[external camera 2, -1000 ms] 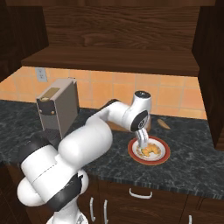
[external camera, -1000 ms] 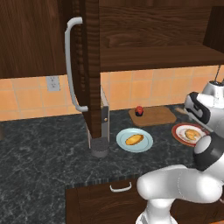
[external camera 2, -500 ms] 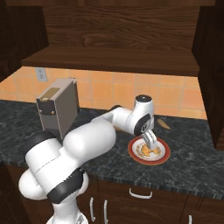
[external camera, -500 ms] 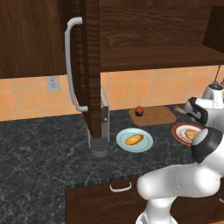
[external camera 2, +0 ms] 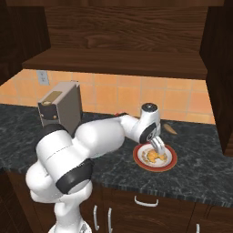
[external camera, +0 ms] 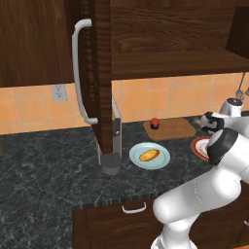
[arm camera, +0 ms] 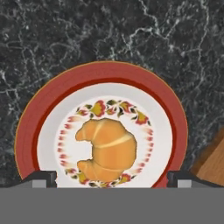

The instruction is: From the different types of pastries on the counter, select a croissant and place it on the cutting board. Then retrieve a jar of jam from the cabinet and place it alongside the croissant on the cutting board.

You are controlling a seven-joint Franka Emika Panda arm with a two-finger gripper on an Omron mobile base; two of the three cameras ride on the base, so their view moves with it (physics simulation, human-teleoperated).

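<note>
Fingers [arm camera: 42, 178] stand wide apart, poised above the croissant [arm camera: 106, 150], which lies centred on the red plate [arm camera: 173, 118] on the tabletop [arm camera: 52, 39]. Board [external camera: 176, 128] sits at the plate's 10 o'clock in the left base view, cupcake [external camera: 154, 123] on its left end.

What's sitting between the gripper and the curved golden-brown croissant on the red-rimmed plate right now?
Nothing: in the hand view the open gripper looks straight down on the curved golden-brown croissant on the red-rimmed plate.
</note>
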